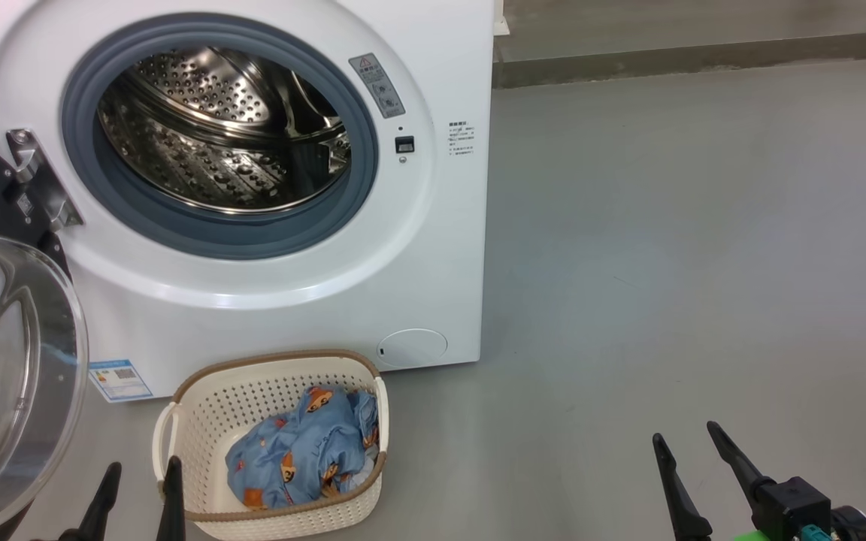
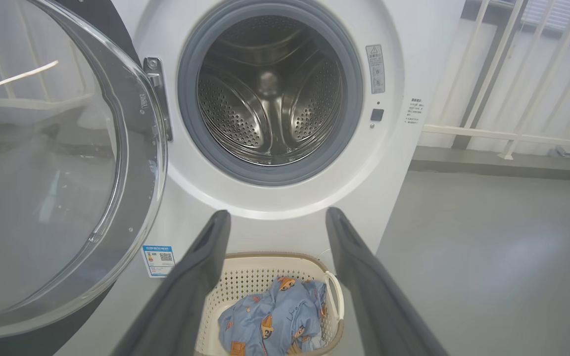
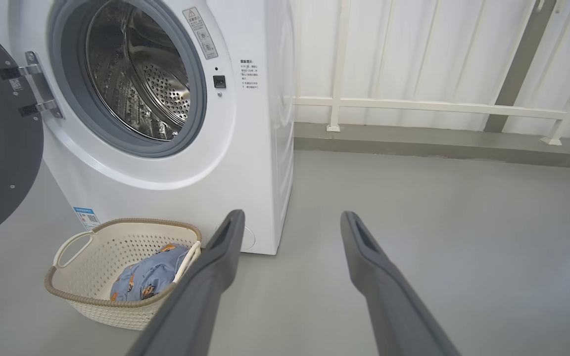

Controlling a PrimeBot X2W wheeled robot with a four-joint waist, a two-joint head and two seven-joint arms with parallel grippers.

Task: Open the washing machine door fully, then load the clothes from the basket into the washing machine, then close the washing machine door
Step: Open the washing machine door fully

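Left wrist view: clothes (image 2: 270, 321) in the basket (image 2: 245, 282) lie beyond the empty, wide-spread left pincer (image 2: 277, 211).

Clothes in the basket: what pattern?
The clothes are light blue with orange-brown cartoon animals; left wrist view best.

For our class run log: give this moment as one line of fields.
door: open | drum: empty | clothes: in basket | left gripper: open | right gripper: open

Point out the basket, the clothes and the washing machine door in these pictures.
basket (image 1: 230, 406), head view, bare perforated inner wall.
clothes (image 1: 305, 451), head view, middle of blue bundle.
washing machine door (image 1: 4, 376), head view, clear glass bowl.
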